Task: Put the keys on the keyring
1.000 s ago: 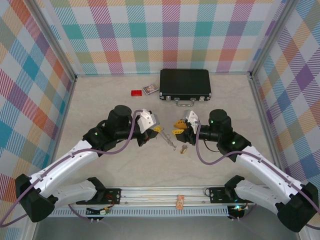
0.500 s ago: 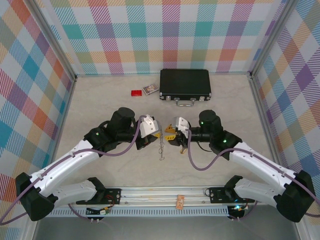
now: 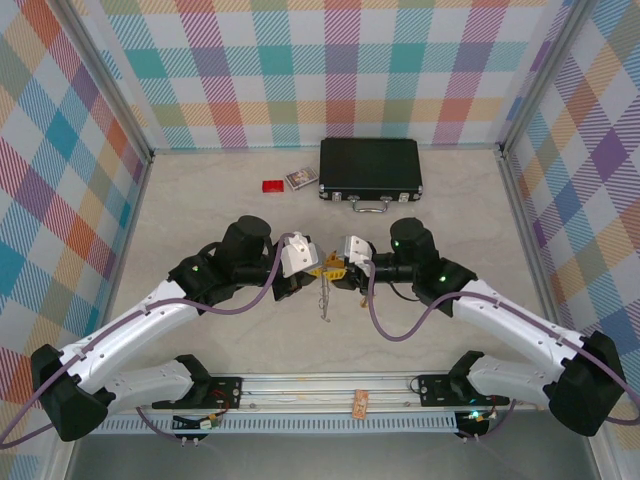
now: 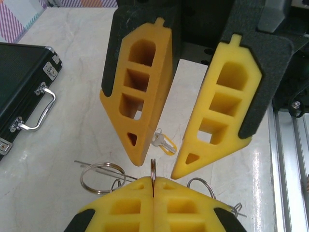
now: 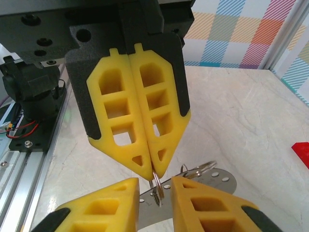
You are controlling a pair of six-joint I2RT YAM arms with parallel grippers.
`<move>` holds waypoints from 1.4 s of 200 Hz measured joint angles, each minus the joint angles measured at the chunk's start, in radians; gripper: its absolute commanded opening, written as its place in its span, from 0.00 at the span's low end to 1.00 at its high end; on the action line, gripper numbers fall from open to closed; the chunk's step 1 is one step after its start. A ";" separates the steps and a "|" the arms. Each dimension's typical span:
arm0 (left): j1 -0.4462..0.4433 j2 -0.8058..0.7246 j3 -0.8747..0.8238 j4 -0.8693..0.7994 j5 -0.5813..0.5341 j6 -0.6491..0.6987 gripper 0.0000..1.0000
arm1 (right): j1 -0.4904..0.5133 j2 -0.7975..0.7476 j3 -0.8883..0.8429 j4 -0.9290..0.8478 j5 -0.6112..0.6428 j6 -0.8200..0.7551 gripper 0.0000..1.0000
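Top view, tools: the left gripper [image 3: 317, 269] and the right gripper [image 3: 335, 273] meet tip to tip over the middle of the table [image 3: 200, 210], in front of the black case [image 3: 370, 168]
Top view, keyring: the keyring [image 3: 323, 298] hangs as a thin grey line from where the tips meet
Top view, bystander: a red block [image 3: 272, 186] lies left of the case, well apart from the work
Left wrist, own tool: the pads [image 4: 125, 205] are pressed flat together and pinch the keyring edge-on, its rim rising just above them
Left wrist, opposite tool: the right gripper's fingers [image 4: 140, 96] stand apart, one to each side of the ring's line
Left wrist, key: a tiny key [image 4: 163, 143] with a yellow-orange head lies flat on the table beyond the ring, apart from it; whether the silver bit beside it is a second key I cannot tell
Left wrist, extras: smaller rings [image 4: 99, 174] show low on either side of the pinched one
Right wrist, own tool: the fingers leave a narrow gap with the keyring's rim in it; neither pad clearly touches it, so it holds nothing
Right wrist, hardware: a perforated strip [image 5: 217, 181] lies just behind the ring
Done: the keyring is held steady off the table by the left gripper
Left: judging by the key on the table, no key is threaded yet; picking it up and working it onto the ring remain
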 measured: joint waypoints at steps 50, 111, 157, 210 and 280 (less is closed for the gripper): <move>-0.004 -0.001 0.000 0.002 0.000 0.000 0.00 | 0.004 0.005 0.001 -0.016 0.000 -0.002 0.02; -0.003 -0.003 0.000 0.014 -0.009 -0.022 0.31 | 0.006 0.002 -0.002 -0.009 0.022 0.010 0.00; -0.005 -0.084 -0.095 0.199 -0.045 -0.127 0.26 | 0.005 -0.090 -0.110 0.103 0.078 0.050 0.00; -0.005 -0.096 -0.192 0.356 -0.019 -0.217 0.22 | 0.005 -0.159 -0.171 0.198 0.109 0.075 0.00; -0.005 -0.063 -0.193 0.435 0.031 -0.241 0.16 | 0.005 -0.176 -0.195 0.281 0.116 0.126 0.00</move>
